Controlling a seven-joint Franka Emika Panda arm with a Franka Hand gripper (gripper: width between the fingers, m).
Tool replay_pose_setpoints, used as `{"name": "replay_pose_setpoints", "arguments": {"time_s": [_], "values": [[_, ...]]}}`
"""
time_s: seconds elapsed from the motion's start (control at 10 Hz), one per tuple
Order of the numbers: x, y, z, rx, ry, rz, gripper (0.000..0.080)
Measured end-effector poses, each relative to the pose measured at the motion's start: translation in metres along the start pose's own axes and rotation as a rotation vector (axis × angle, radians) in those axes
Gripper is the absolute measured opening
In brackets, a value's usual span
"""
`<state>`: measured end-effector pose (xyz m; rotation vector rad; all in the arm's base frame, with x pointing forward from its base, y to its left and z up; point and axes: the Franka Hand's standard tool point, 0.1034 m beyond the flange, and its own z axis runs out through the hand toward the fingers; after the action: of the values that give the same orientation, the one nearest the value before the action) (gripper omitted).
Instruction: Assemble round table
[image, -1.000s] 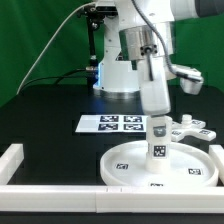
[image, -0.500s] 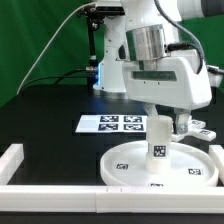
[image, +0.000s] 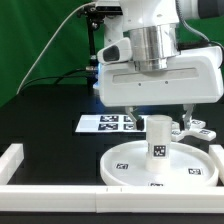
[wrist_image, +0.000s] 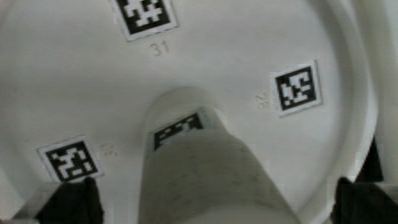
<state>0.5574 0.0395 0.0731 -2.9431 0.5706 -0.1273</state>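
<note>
1. White leg (image: 158, 145) stands upright in the middle of the round disc (image: 125, 162)
2. The pincer (image: 157, 118) has turned and now looks let go, open around the leg
3. Leg is likely screwed in; cross foot (image: 195, 128) waits at the disc's two o'clock

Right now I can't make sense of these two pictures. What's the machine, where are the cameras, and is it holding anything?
It is a robot arm building a small table. One picture comes from a camera off the arm; the other looks down from the wrist. On the black tabletop lies a white round disc with a short leg upright on it. A cross-shaped foot lies beside the disc, a marker board beyond it. The jaws are open either side of the leg, holding nothing.
</note>
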Motion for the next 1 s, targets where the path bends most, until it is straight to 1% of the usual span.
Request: {"name": "replay_pose_setpoints", "arguments": {"time_s": [0.2,0.4,0.5,0.7,1.0], "values": [[0.003,0.0014,0.0007,-0.016,0.011,-0.118,0.0649],[0.0083,0.0074,-0.0013,-0.021,0.015,-0.207,0.0649],[0.0078,0.0077,-0.0009,-0.023,0.014,-0.217,0.0649],[0.0078,0.0076,-0.0009,-0.022,0.015,-0.167,0.0408],[0.0088,0.0064,-0.0022,-0.019,0.022,0.027,0.0409]]}}
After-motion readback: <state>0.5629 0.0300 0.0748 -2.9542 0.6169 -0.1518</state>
